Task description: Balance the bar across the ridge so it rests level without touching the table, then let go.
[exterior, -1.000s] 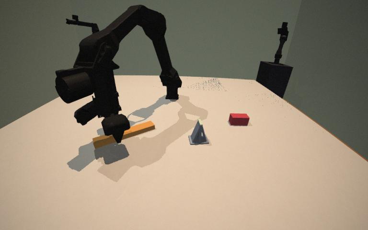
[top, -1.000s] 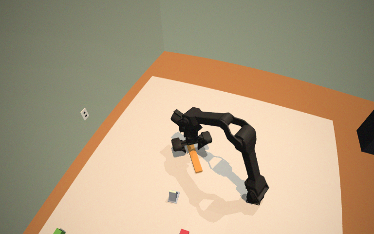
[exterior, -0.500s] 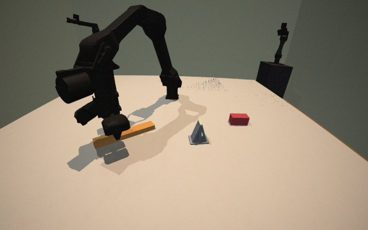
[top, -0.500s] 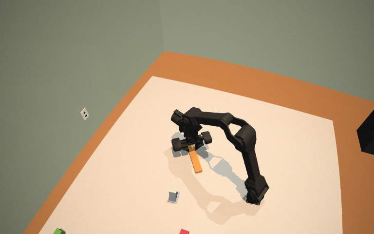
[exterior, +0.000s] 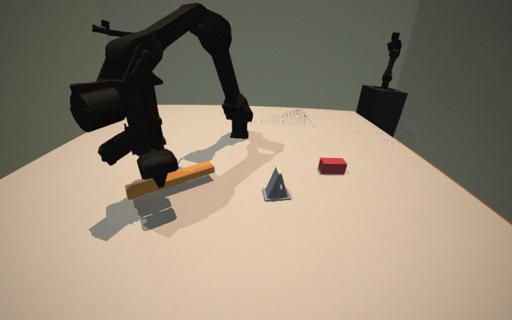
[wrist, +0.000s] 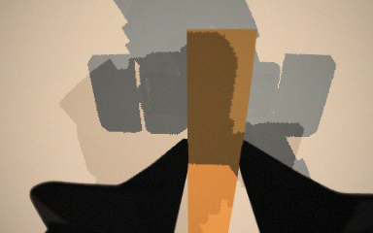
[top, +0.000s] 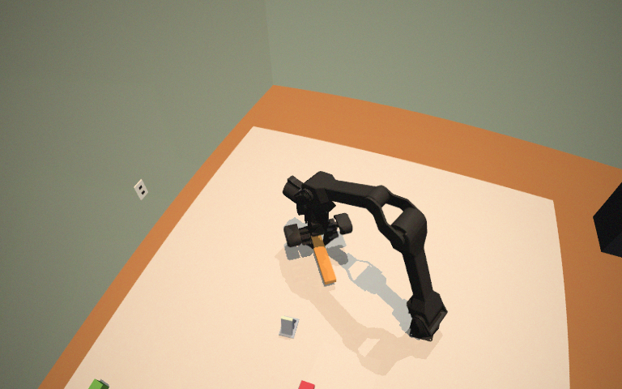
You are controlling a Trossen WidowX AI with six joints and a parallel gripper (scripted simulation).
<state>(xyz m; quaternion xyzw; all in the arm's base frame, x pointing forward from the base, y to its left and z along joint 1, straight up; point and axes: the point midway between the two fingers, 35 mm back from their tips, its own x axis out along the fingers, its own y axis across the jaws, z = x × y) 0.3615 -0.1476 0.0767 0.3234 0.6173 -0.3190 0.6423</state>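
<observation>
The orange bar point(top: 325, 267) point(exterior: 189, 174) point(wrist: 214, 97) is low at the table top point(top: 481, 256) point(exterior: 339, 245), left of the ridge. My gripper point(top: 316, 239) point(exterior: 158, 181) point(wrist: 213, 146) points down and is shut on the orange bar, with one black finger on each long side. In the exterior view the grip sits somewhat left of the bar's middle. I cannot tell whether the bar still touches the table. The ridge point(top: 288, 327) point(exterior: 277, 185) is a small grey wedge on a flat base, standing apart from the bar with nothing on it.
A red block point(top: 306, 385) point(exterior: 332, 166) lies beyond the ridge. A green block point(top: 97, 384) sits at the table's near corner in the top view. A black box point(top: 610, 224) point(exterior: 381, 107) stands off the table's far side.
</observation>
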